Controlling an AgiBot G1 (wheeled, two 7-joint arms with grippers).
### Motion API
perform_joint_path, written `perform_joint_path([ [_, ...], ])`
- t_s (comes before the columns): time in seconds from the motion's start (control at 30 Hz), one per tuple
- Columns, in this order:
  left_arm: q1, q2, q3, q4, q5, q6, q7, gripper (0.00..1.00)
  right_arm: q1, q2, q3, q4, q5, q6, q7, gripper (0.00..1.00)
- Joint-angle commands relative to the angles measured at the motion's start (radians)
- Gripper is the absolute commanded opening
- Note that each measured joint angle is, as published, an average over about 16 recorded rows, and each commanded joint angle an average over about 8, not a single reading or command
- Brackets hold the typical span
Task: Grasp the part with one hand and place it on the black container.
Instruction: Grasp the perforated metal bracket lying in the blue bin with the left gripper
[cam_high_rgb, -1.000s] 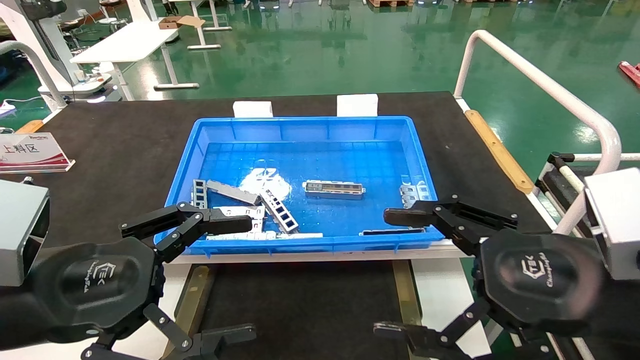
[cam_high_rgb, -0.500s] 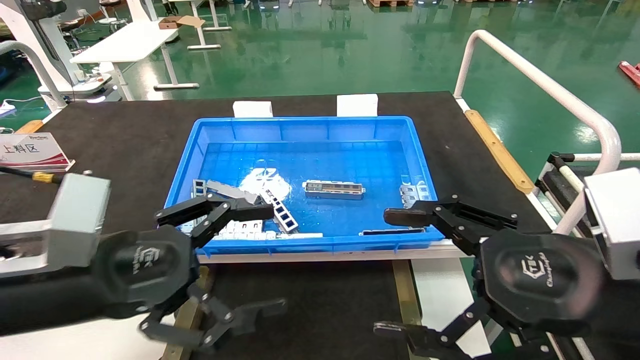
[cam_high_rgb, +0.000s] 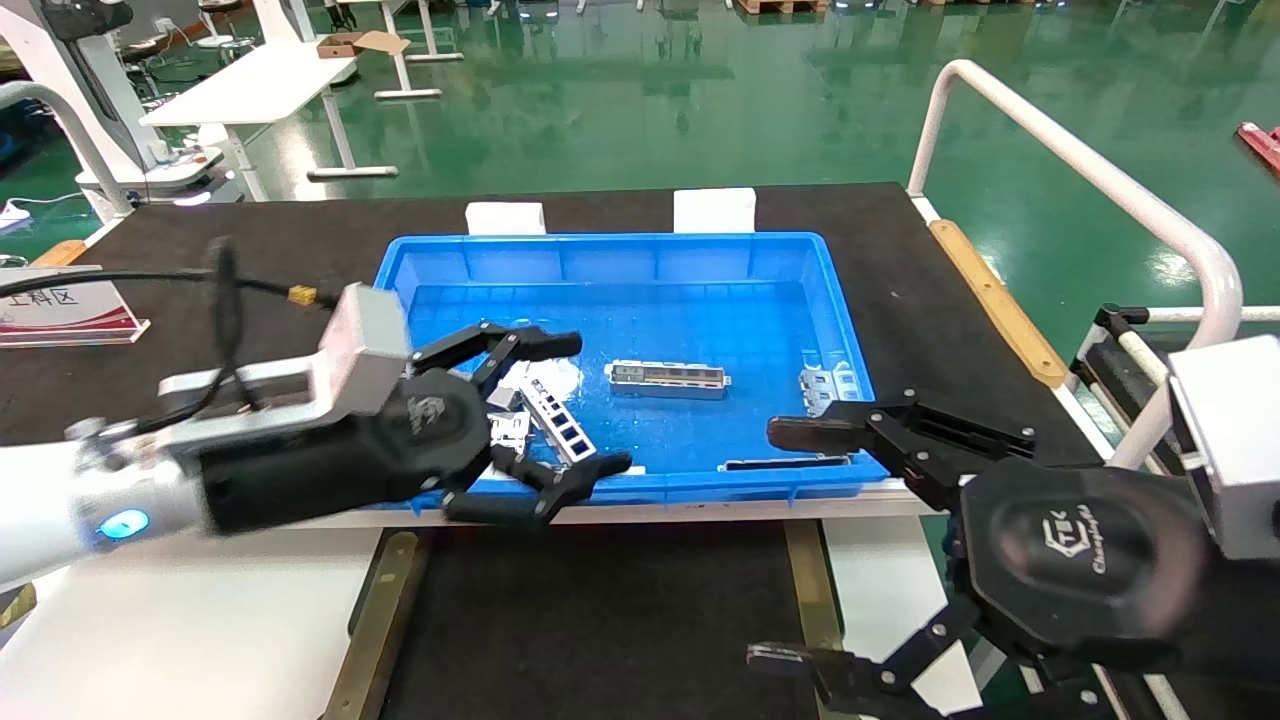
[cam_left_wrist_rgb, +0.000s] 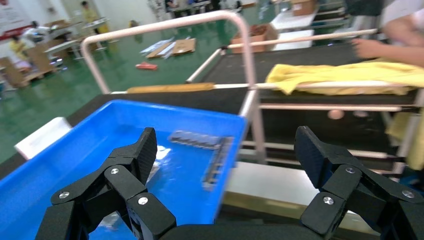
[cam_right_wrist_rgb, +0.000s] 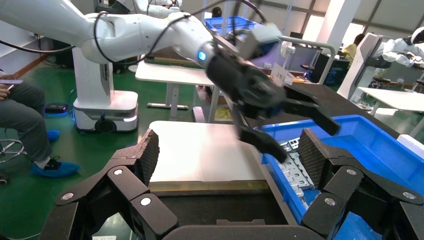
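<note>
Part (cam_high_rgb: 667, 379) lay across mid-frame, just right of L pincer (cam_high_rgb: 575, 405), fingers apart; R pincer (cam_high_rgb: 790, 545) also apart, farther, lower right.

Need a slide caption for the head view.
Open left end effector reaches over the blue bin toward the metal bar; right end effector waits.

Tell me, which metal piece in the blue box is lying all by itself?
The long silver-grey channel bar in the middle of the blue bin. Nothing touches it, while the ladder-like strip sits in a heap by the left end effector, which is open.
</note>
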Motion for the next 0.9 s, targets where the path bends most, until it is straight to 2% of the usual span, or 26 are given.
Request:
perform_joint_path([
  [0.03, -0.025, 0.032, 0.011, 0.055, 0.027, -0.015, 0.024, 1.0, 0.0, 0.0, 0.0, 0.0, 0.0, 0.0, 0.0, 1.0],
  [0.5, -0.194, 0.259, 0.059, 0.495, 0.142, -0.121, 0.281, 1.0, 0.0, 0.0, 0.0, 0.0, 0.0, 0.0, 0.0, 1.0],
  [0.9, -0.3, 0.416, 0.069, 0.79, 0.182, -0.289, 0.468, 1.0, 0.0, 0.0, -0.001, 0.0, 0.0, 0.0, 0.0, 1.0],
])
